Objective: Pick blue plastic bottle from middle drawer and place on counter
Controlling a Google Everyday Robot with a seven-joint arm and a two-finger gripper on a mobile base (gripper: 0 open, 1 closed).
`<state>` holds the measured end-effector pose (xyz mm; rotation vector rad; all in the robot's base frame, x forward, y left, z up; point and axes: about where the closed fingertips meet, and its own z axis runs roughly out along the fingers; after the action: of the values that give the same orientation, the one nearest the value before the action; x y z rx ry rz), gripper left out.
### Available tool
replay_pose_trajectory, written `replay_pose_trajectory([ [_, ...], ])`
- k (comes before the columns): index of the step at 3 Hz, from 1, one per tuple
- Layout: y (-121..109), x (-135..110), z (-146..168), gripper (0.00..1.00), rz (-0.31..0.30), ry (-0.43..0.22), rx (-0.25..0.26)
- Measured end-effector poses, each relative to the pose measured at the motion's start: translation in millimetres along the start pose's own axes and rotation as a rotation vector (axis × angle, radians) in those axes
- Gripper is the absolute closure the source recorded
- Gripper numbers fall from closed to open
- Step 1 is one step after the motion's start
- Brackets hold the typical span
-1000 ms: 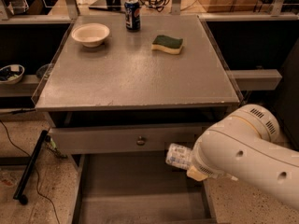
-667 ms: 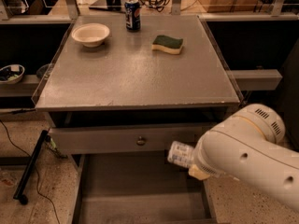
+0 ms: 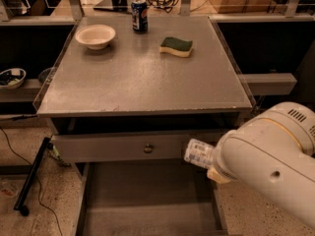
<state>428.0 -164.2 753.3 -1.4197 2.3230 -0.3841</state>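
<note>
One relation governs the coming move: the blue plastic bottle [image 3: 199,154] sits lower than the counter [image 3: 142,77] and nearer the viewer than its scuffed front edge. The likely requirement is therefore a lift, followed by travel away from the viewer over that edge.

The bottle's long axis runs roughly left to right, with a slight tilt. It hangs above the open middle drawer [image 3: 147,200], clear of the drawer's bare floor. It is well apart from the knob [image 3: 148,148] of the upper drawer front [image 3: 108,146], on the knob's right.

The gripper [image 3: 216,168] is at the bottle's right end, almost wholly masked by the arm's white housing [image 3: 266,166]. It is clamped on the bottle.

Also hidden:
- the bottle's right half, so which end carries the cap is uncertain;
- the right wall of the middle drawer, behind the arm.

On the far part of the counter stand a bowl [image 3: 95,36], a Pepsi can [image 3: 140,15] and a sponge [image 3: 176,46], all well apart from the front edge.
</note>
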Motion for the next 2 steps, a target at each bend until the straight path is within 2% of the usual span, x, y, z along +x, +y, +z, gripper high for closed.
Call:
replay_pose_trajectory([
  [1, -9, -3, -16, 1.0, -0.007, -0.001, 0.038],
  [2, -34, -24, -32, 1.0, -0.01, -0.001, 0.112],
])
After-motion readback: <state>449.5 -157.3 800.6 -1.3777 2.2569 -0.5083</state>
